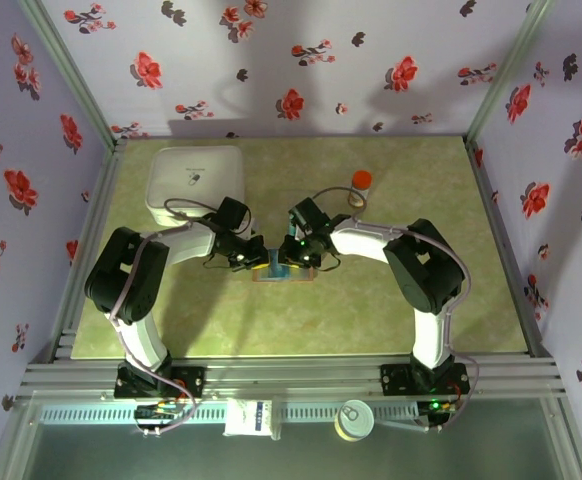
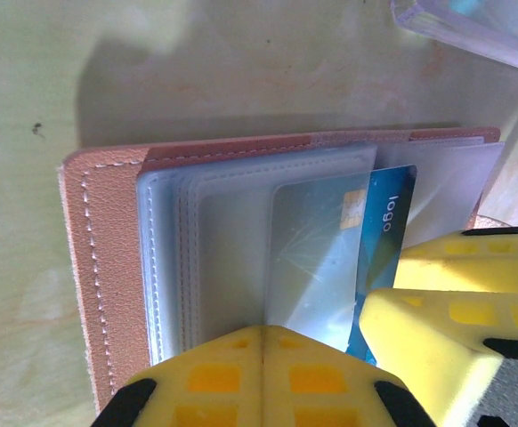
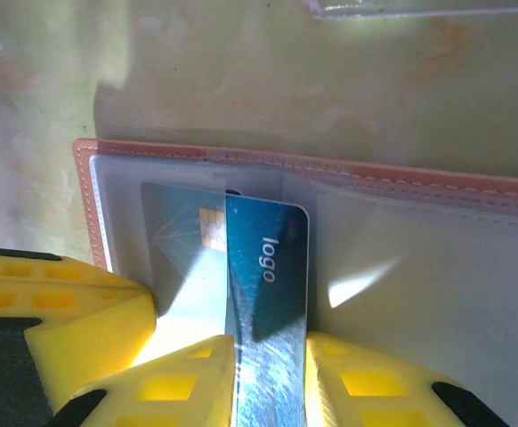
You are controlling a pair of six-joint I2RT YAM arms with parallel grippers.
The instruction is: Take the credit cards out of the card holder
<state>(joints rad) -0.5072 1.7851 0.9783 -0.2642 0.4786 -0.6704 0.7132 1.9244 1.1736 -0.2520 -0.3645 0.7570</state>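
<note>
The card holder (image 1: 270, 275) lies open on the table between both arms, tan leather (image 2: 108, 267) with blue-grey clear pockets (image 3: 419, 267). A teal credit card (image 3: 272, 267) with a gold chip and the word "logo" sticks partway out of a pocket (image 2: 379, 258). My right gripper (image 3: 271, 345) is closing on this card, one yellow finger on each long edge. My left gripper (image 2: 262, 334) is shut with nothing between its fingers, and its tips rest on the pocket edge beside the card. In the top view the left gripper (image 1: 254, 258) and right gripper (image 1: 293, 256) meet over the holder.
A big white square container (image 1: 196, 180) stands at the back left, and an orange-capped bottle (image 1: 360, 185) at the back right. The edge of a clear plastic tray (image 2: 473, 31) lies just beyond the holder. Green mat stretches in front of the holder.
</note>
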